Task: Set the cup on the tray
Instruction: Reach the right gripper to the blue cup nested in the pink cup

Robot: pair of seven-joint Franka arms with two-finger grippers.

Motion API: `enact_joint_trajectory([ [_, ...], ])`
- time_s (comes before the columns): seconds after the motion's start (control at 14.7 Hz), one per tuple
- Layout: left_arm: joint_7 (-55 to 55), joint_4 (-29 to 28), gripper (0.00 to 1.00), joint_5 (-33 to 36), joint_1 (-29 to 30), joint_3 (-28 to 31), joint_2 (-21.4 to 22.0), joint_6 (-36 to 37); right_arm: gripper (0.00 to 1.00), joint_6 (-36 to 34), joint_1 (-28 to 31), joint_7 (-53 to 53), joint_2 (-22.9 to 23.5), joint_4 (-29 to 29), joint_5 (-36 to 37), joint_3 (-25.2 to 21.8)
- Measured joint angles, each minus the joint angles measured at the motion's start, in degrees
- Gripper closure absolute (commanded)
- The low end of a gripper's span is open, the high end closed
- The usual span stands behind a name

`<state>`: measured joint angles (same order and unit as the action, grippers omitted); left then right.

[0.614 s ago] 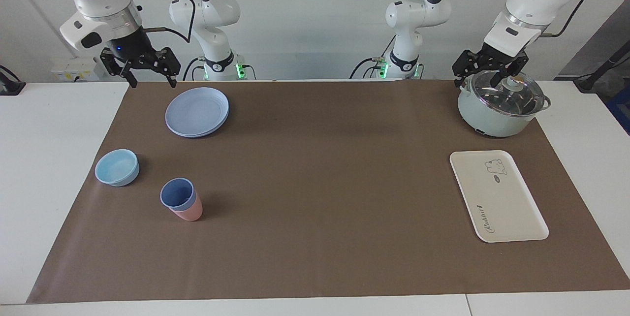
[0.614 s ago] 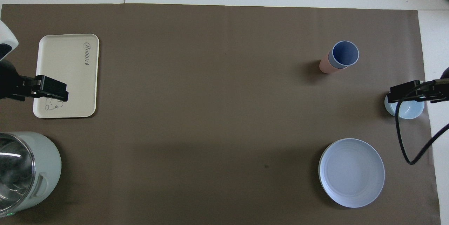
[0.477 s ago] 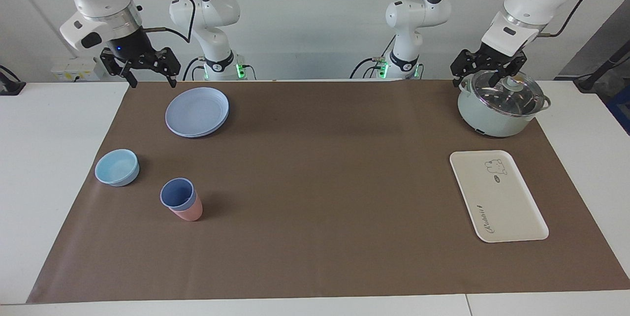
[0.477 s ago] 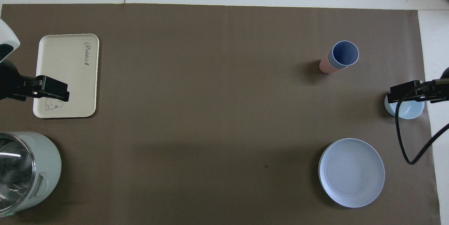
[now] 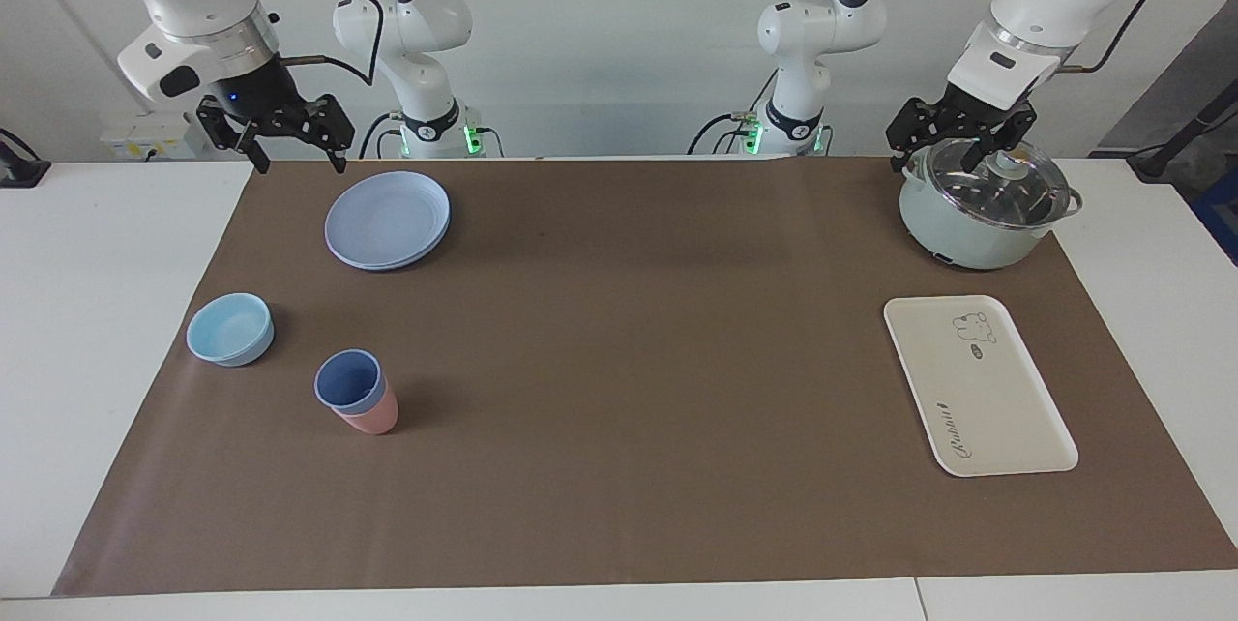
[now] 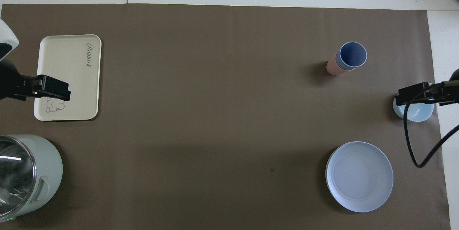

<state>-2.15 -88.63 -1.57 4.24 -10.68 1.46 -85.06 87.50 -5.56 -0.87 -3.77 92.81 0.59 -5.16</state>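
Cup (image 5: 346,379) (nested in pink cup (image 5: 372,418)) wants right gripper (image 5: 287,152), jaws apart, pinching its rim only; left gripper (image 5: 953,139) waits, likewise apart.

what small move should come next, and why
Probably the right gripper should swing out and down over the cup. The cup sits nested in a pink cup at the right arm's end, while the tray lies bare at the left arm's end. Both grippers are open and raised; the left gripper hangs near the tray.
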Motion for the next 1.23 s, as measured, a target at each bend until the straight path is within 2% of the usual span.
enact_joint_trajectory([
  [0.27, 0.00, -0.06, 0.00, 0.00, 0.04, 0.19, 0.00, -0.71, 0.00, 8.23, 1.97, 15.30, -0.80, 4.39, 0.00, -0.21],
  [0.68, 0.00, -0.09, 0.00, 0.00, 0.06, 0.24, 0.00, -2.28, 0.00, 24.75, 12.20, 45.19, -1.87, 15.91, -7.68, -0.93],
  [0.95, 0.00, -0.21, 0.00, 0.00, 0.08, 0.29, 0.00, -3.11, 0.00, 32.60, 14.70, 60.14, 0.21, 20.49, -18.19, -0.96],
  [1.23, 0.00, -0.21, 0.00, 0.00, 0.09, 0.31, 0.00, -3.41, 0.00, 38.02, 17.43, 81.89, 8.24, 21.77, -37.08, -1.00],
])
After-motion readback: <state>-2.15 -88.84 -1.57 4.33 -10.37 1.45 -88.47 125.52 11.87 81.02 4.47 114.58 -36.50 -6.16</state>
